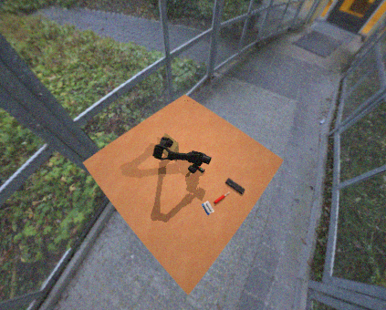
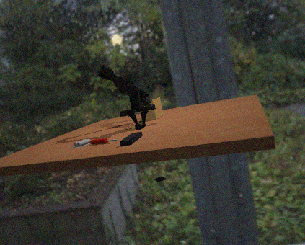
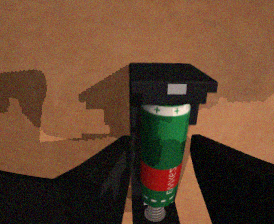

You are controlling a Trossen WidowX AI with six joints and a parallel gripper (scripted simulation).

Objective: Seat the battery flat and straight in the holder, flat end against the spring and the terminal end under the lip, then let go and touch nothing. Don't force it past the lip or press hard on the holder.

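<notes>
The green battery (image 3: 164,142) with a red band lies in the black holder (image 3: 160,72) (image 2: 139,127). In the wrist view its white plus-marked end is at the lip, and its terminal is hidden there. Its flat end is at the metal spring (image 3: 155,214), apparently touching it. The battery looks roughly in line with the holder; whether it lies fully flat I cannot tell. My gripper (image 3: 161,143) (image 2: 140,122) is open a little, its dark fingers on either side of the battery with a narrow gap at the right and a thin one at the left.
A black block (image 1: 234,186) (image 2: 131,138), a red-handled screwdriver (image 1: 220,198) (image 2: 99,141) and a small white and blue item (image 1: 208,207) (image 2: 82,143) lie on the orange-brown table top (image 1: 187,255) (image 2: 213,126), away from the gripper.
</notes>
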